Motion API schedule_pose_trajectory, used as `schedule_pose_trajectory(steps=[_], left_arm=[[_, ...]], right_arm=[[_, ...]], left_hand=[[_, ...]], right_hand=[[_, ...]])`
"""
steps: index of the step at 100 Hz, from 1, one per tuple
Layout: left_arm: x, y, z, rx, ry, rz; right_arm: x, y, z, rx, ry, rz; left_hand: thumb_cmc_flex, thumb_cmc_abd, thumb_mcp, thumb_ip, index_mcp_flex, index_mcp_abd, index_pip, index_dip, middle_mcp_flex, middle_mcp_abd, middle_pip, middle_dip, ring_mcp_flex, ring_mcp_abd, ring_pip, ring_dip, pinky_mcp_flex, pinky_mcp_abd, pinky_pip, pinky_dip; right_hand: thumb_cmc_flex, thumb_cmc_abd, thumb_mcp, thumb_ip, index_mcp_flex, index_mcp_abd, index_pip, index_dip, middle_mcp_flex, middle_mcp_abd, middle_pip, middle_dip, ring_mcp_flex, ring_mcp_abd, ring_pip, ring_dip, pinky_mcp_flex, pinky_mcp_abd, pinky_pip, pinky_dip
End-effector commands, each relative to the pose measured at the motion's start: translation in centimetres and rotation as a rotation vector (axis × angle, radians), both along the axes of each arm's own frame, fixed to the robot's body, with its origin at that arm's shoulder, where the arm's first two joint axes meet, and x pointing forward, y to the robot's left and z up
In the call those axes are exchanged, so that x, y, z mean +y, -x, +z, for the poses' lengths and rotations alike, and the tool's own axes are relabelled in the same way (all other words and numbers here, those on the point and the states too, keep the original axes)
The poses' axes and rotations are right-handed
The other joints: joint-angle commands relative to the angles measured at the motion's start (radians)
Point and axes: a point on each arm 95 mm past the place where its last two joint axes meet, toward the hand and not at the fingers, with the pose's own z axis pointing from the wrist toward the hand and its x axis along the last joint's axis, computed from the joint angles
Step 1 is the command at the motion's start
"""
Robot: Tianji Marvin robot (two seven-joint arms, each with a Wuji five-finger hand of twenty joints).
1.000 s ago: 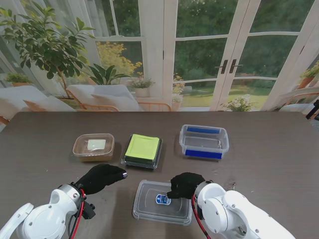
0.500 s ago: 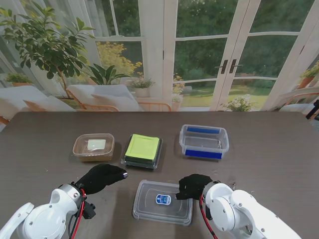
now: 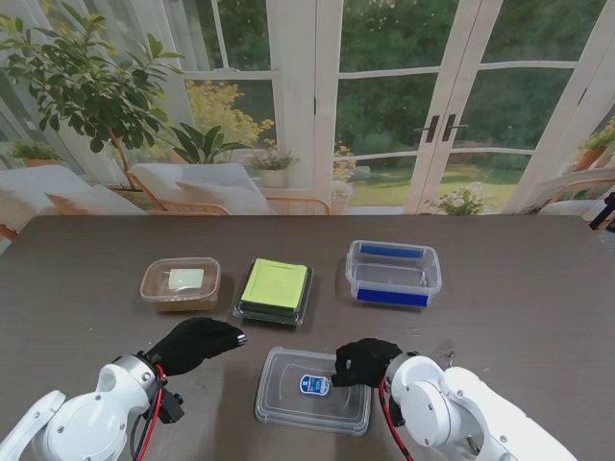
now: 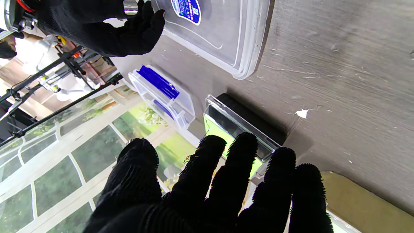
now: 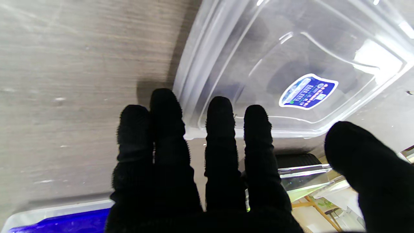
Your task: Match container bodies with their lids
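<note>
**Clear lid not yet paired with blue-clipped box**

The clear lid (image 3: 314, 391) is seen flat on the table, nearest the robot, apart from the open blue-clipped container (image 3: 393, 273). Nothing is held: the right hand (image 3: 364, 362) is spread at the lid's corner, the left hand (image 3: 194, 343) spread nearby.

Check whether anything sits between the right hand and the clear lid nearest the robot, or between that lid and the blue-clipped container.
Nothing visible blocks either. The right hand is open at the clear lid, and bare table lies between the lid and the blue-clipped container.
</note>
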Motion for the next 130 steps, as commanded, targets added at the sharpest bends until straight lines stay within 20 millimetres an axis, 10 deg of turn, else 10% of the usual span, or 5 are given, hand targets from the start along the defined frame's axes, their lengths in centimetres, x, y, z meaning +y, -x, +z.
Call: schedule_pose_trajectory(steps=[1, 130], left_arm=[[-0.2, 0.3, -0.1, 0.018, 0.0, -0.014], [0.0, 0.3, 0.0, 0.022, -0.012, -0.017]], right_arm=[[0.5, 0.8, -1.2, 0.048, 0.003, 0.011], [1.9, 0.7, -0.6, 0.017, -0.133, 0.041]], left_hand=[[0.024, 0.043, -0.02, 0.045, -0.007, -0.016, -0.003, 0.005, -0.003, -0.004, -0.004, -0.013, -0.015, -0.006, -0.009, -0.009, -0.028, -0.045, -0.023, 0.008], [0.026, 0.041, -0.02, 0.044, -0.008, -0.014, -0.003, 0.004, -0.005, -0.002, -0.004, -0.013, -0.014, -0.006, -0.005, -0.008, -0.025, -0.045, -0.028, 0.016]], right_hand=[[-0.048, 0.003, 0.008, 0.015, -0.017, -0.002, 0.004, -0.014, -0.047, 0.017, -0.109, -0.071, -0.001, -0.091, -0.011, -0.005, -0.187, -0.011, 0.0, -0.011], [-0.038, -0.015, 0.027, 0.008, -0.026, -0.014, 0.002, -0.015, -0.069, 0.02, -0.096, -0.079, -0.008, -0.076, 0.001, -0.006, -0.195, 0.0, -0.001, -0.007]])
